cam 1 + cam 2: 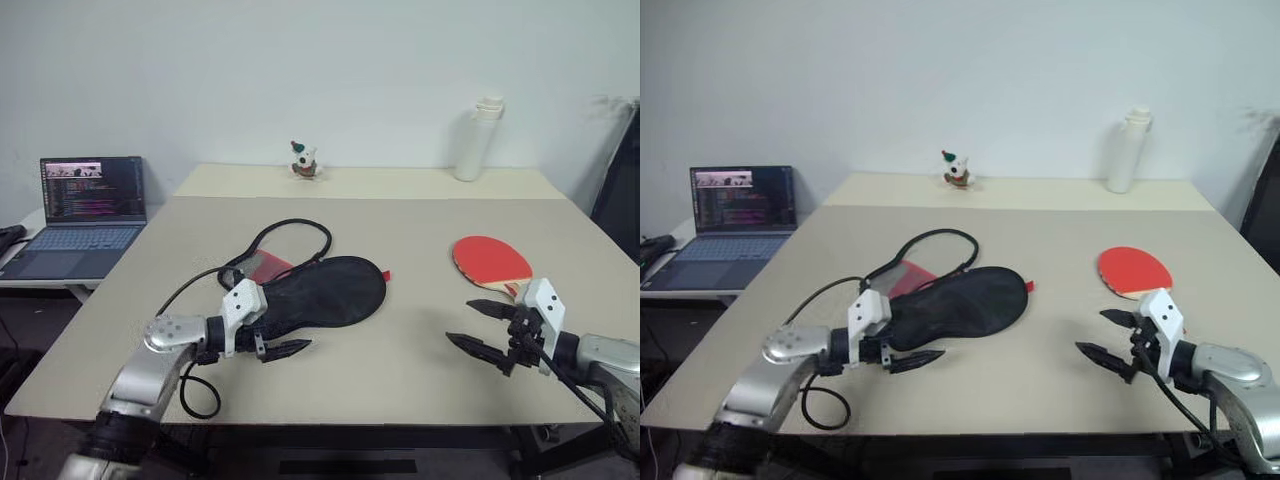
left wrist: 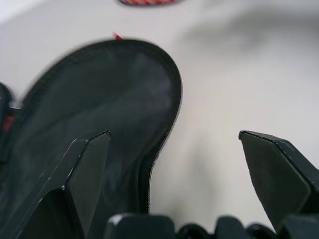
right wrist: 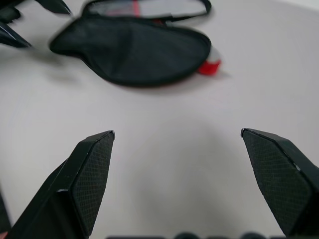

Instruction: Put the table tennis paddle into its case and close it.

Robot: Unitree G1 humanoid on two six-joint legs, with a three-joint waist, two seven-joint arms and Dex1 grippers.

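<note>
Left gripper is wide apart and empty, hovering low over the near end of the case, one finger above the black fabric, the other beside its edge over bare table. No contact that I can confirm. Right gripper is also spread wide, holding nothing, sitting just in front of the paddle's handle end, fingers aimed toward the table middle.

Table tennis paddle lies flat, red face up, on the right side of the table, well apart from the case. Handle points toward the right gripper and is partly hidden behind it. The case lies flat mid-table, black side up, a sliver of red showing at its far tip and near the cord. Black cord loop trails off behind it toward the far left.

Progress: basically nothing done yet. Paddle not picked up, not in the case, case not visibly opened, though the opening itself can't be made out from here. Left to do: grasp paddle, hold or open the case, slide paddle in, close it.

Off-task stuff: laptop on a side table at left, white bottle and small figurine at the far edge.
</note>
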